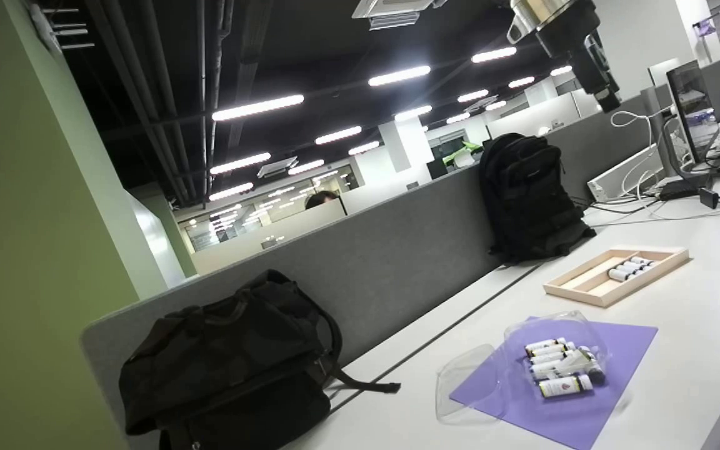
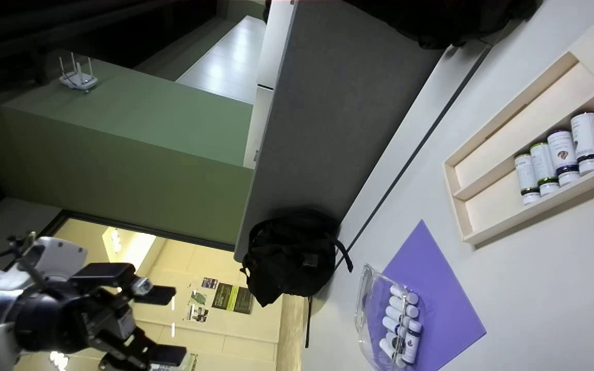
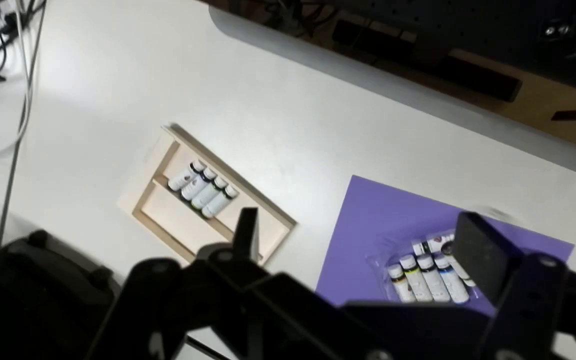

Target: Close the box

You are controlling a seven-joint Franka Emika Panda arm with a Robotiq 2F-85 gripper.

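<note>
The box is a clear plastic clamshell (image 1: 509, 337) on the purple sheet (image 1: 632, 337). It holds several small white bottles with dark bands. Its clear lid (image 1: 469, 384) is folded open to one side, partly over the white table. The box also shows in an exterior view (image 2: 363, 314) and the wrist view (image 3: 379, 262), where a finger covers part of it. My gripper (image 1: 610, 100) is high above the table, apart from the box. It is open and empty in an exterior view (image 2: 167, 324). In the wrist view, the gripper (image 3: 358, 217) has its fingers wide apart.
A wooden-framed tray (image 1: 575, 297) with several white bottles lies beyond the purple sheet. Two black backpacks (image 1: 229, 369) (image 1: 525, 200) lean against the grey partition (image 1: 397, 250). Cables (image 1: 635, 200) and a monitor (image 1: 694, 112) are at the far end of the table.
</note>
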